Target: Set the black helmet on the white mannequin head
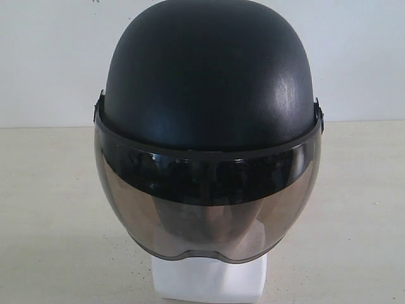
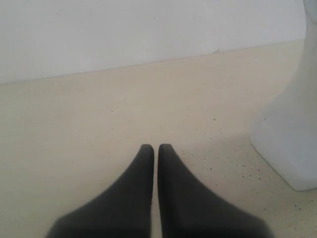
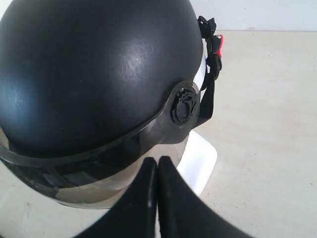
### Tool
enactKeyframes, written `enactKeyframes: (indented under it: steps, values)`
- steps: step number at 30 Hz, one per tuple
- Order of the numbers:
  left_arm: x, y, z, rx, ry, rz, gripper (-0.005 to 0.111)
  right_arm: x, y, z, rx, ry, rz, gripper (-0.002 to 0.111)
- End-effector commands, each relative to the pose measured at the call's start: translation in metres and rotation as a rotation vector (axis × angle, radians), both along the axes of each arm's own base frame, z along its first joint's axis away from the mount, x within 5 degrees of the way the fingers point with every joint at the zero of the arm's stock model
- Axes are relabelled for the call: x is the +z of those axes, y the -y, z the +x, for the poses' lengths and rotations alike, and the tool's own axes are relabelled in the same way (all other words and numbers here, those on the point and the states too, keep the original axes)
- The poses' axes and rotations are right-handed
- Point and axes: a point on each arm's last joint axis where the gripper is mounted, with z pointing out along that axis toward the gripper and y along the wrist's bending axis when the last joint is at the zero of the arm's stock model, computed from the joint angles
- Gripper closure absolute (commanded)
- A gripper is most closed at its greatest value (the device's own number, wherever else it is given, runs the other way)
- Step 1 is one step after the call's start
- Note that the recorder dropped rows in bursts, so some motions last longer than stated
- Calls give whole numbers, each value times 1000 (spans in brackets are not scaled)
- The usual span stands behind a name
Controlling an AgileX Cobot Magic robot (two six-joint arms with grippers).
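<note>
Exterior view: matte black helmet point(image 1: 209, 76) covers white mannequin head point(image 1: 209, 278).

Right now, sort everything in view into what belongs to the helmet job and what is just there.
Job: black helmet, sitting on the white mannequin head; left gripper; right gripper, both shut.
Just there: beige table; white wall.

Bright, soft, even light with a faint sheen on the black helmet point(image 1: 209, 82) and weak shadows
</note>
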Motion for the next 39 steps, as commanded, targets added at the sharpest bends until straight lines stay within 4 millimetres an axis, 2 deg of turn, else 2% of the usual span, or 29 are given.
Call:
enactKeyframes:
  steps: [1,20,23,25,29,33,36,39]
  values:
    - [-1,1,0,-4,1,-15,102,2,1,-1,-2,13,1,108]
    - [-1,1,0,-4,1,-15,102,3,2,-2,-6,19,-4,108]
    - [-1,1,0,-4,1,-15,102,4,12,-6,-44,132,-86,108]
    - [-1,1,0,-4,1,-15,102,2,23,-11,-148,227,-80,108]
    - [-1,1,0,-4,1,-15,102,-24,42,-25,-382,363,-67,108]
    - [-1,1,0,-4,1,-15,102,-66,52,-46,-542,516,-71,108]
    - [-1,1,0,-4,1,-15,102,-94,55,-53,-597,575,-47,108]
    - [-1,1,0,-4,1,-15,102,-112,56,-54,-620,596,-41,108]
